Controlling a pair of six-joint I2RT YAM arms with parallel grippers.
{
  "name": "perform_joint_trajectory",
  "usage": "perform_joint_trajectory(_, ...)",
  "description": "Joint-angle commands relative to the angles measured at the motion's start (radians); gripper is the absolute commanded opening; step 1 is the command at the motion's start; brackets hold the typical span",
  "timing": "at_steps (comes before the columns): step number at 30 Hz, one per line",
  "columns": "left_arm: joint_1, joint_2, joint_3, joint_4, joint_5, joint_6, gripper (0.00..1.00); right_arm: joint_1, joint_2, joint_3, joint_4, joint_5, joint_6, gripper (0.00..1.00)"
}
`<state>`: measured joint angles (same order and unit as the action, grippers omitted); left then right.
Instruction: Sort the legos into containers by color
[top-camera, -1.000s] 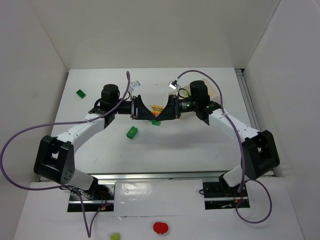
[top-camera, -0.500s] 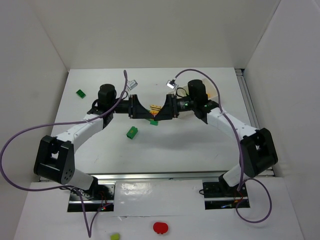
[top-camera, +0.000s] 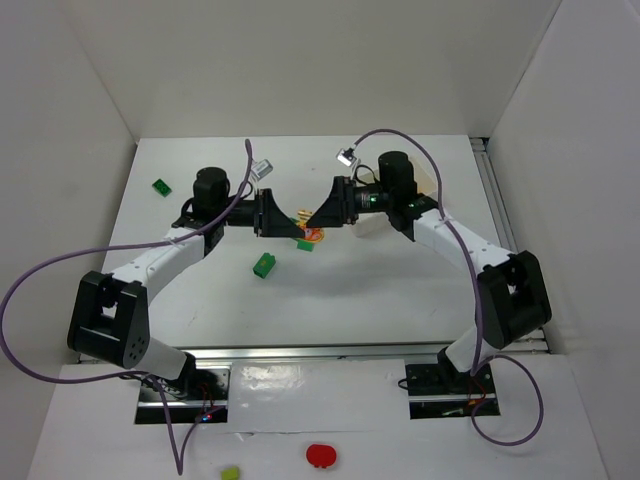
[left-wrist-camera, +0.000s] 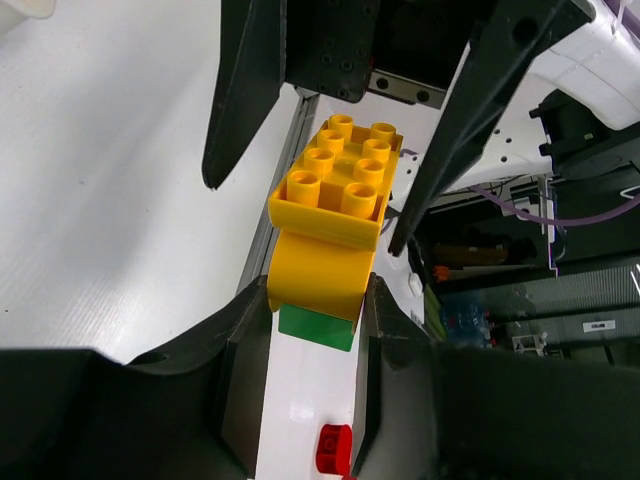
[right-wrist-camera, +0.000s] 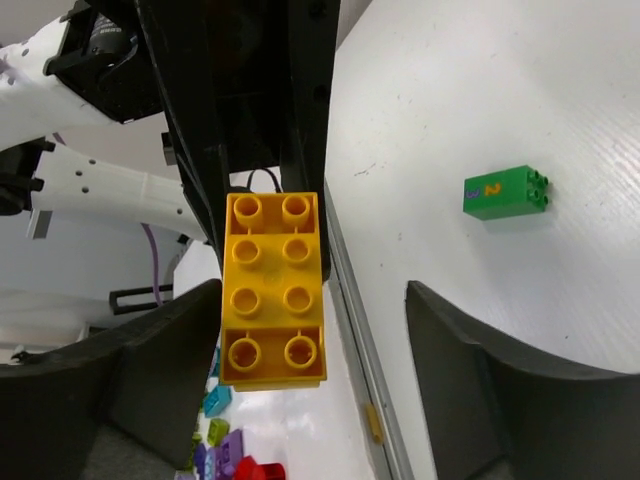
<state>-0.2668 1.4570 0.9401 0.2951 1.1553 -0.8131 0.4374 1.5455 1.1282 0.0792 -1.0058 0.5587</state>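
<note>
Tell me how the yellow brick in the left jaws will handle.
The yellow brick looks like rigid moulded plastic, so it should hold shape clamped in the left gripper. Its glossy sides may slip under a light grip. Blocky and flat-faced, it likely won't roll.

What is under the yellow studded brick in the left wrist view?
Directly under the yellow studded brick is a rounded yellow piece, clamped by the left gripper. A green piece shows beneath that. Whether they are joined is hidden.
</note>
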Motion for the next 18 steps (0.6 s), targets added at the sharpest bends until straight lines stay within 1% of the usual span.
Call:
perform_joint_trajectory(1, 0.005, -0.006, 0.002, 0.033, 0.044, 0.035, 0.0, -0.017, 0.015, 0.05, 0.112, 0.001, 0.044, 0.75)
perform_joint_trajectory(2, 0.005, -0.006, 0.002, 0.023, 0.044, 0.035, 0.0, -0.017, 0.015, 0.05, 0.126, -0.01, 0.044, 0.73)
perform_joint_trajectory(4, 0.005, -0.006, -0.007, 0.022, 0.044, 0.035, 0.0, -0.017, 0.015, 0.035, 0.174, -0.019, 0.098, 0.69)
perform_joint_trajectory(5, 0.005, -0.006, -0.007, 0.022, 0.044, 0.035, 0.0, -0.017, 0.024, 0.035, 0.197, -0.019, 0.098, 0.62)
perform_joint_trajectory(7, 0.005, 0.003, -0.017, 0.022, 0.044, 0.035, 0.0, -0.017, 0.024, 0.035, 0.197, -0.019, 0.11, 0.57)
perform_joint_trajectory(9, 0.005, 0.003, -0.017, 0.022, 0.044, 0.045, 0.0, -0.017, 0.024, 0.025, 0.197, -0.019, 0.11, 0.54)
perform_joint_trajectory(12, 0.005, 0.003, -0.017, 0.012, 0.044, 0.054, 0.0, -0.026, 0.024, 0.025, 0.208, -0.019, 0.119, 0.45)
perform_joint_trajectory(13, 0.005, 0.003, -0.026, 0.012, 0.044, 0.054, 0.0, -0.026, 0.024, 0.025, 0.183, 0.007, 0.109, 0.41)
perform_joint_trajectory(15, 0.005, 0.003, -0.026, 0.003, 0.044, 0.054, 0.0, -0.035, 0.004, 0.025, 0.142, 0.036, 0.095, 0.37)
perform_joint_trajectory(16, 0.005, 0.003, -0.026, 0.003, 0.044, 0.063, 0.0, -0.035, 0.004, 0.025, 0.131, 0.064, 0.095, 0.37)
perform_joint_trajectory(18, 0.005, 0.003, -0.026, 0.003, 0.044, 0.063, 0.0, -0.035, -0.005, 0.036, 0.096, 0.064, 0.07, 0.35)
